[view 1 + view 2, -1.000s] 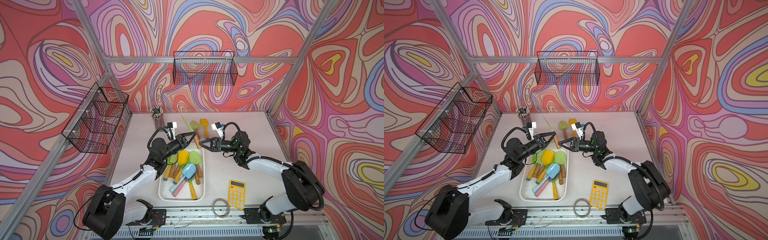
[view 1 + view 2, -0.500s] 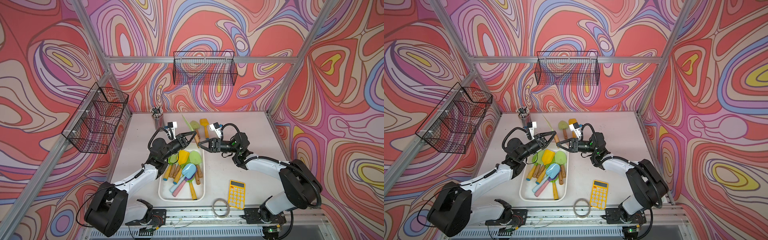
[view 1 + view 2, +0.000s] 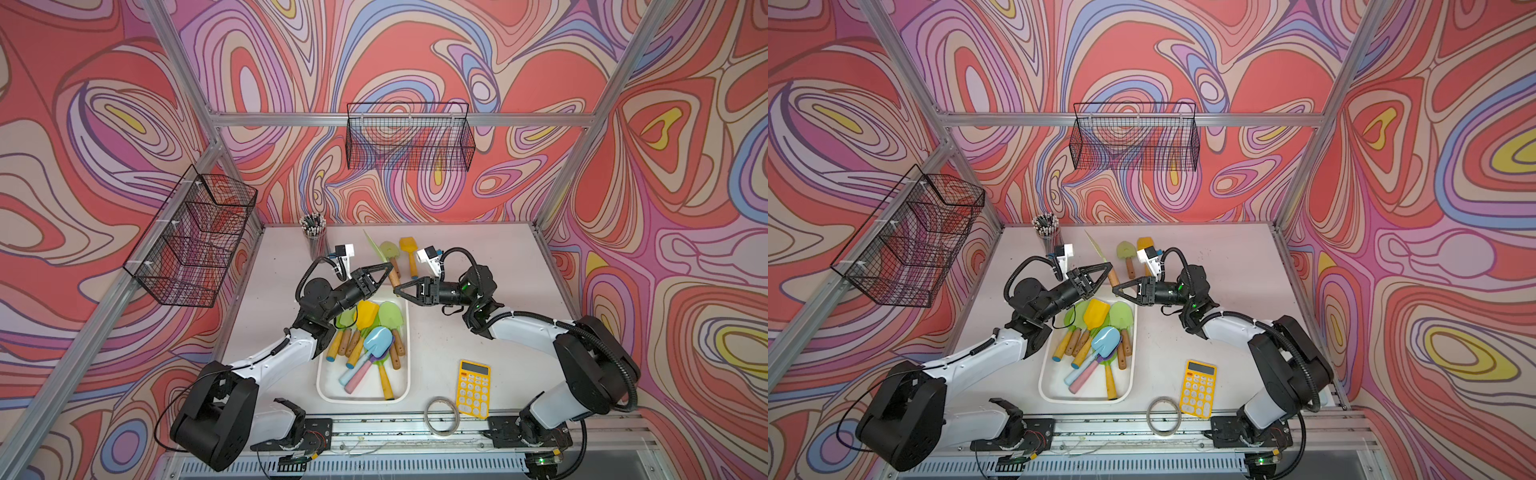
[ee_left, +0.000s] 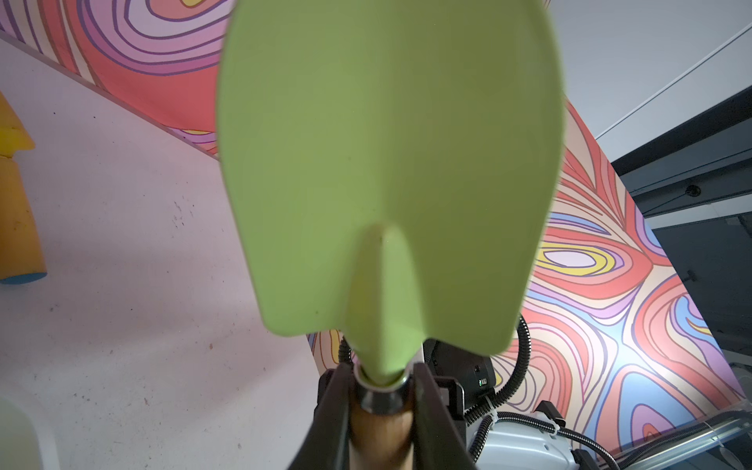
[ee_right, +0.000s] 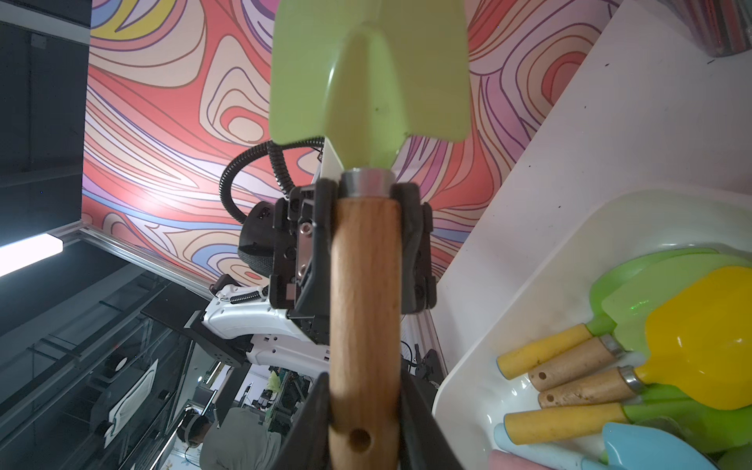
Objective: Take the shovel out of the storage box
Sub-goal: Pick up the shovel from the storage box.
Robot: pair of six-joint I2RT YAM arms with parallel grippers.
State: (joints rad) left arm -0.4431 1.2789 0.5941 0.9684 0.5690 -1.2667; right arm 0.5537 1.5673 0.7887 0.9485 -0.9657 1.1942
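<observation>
A green-bladed shovel (image 4: 386, 162) with a wooden handle (image 5: 364, 285) hangs in the air over the far end of the white storage box (image 3: 363, 399). My left gripper (image 4: 380, 378) is shut on the handle just below the metal collar. My right gripper (image 5: 366, 390) is shut on the handle's free end, its fingers pressed against both sides. In both top views the two grippers, left (image 3: 388, 268) and right (image 3: 397, 289), meet tip to tip at the handle (image 3: 1113, 277). Several more shovels, one yellow (image 3: 368, 313) and one blue (image 3: 378, 340), lie in the box.
Two shovels, green (image 3: 388, 249) and orange (image 3: 407, 245), lie on the table behind the grippers, beside a pencil cup (image 3: 313, 232). A yellow calculator (image 3: 473, 388) and a tape ring (image 3: 441, 415) lie at the front right. Wire baskets (image 3: 409, 137) (image 3: 195, 237) hang on the walls.
My right gripper has closed on the shovel's handle. My left gripper has kept its hold and stayed where it was.
</observation>
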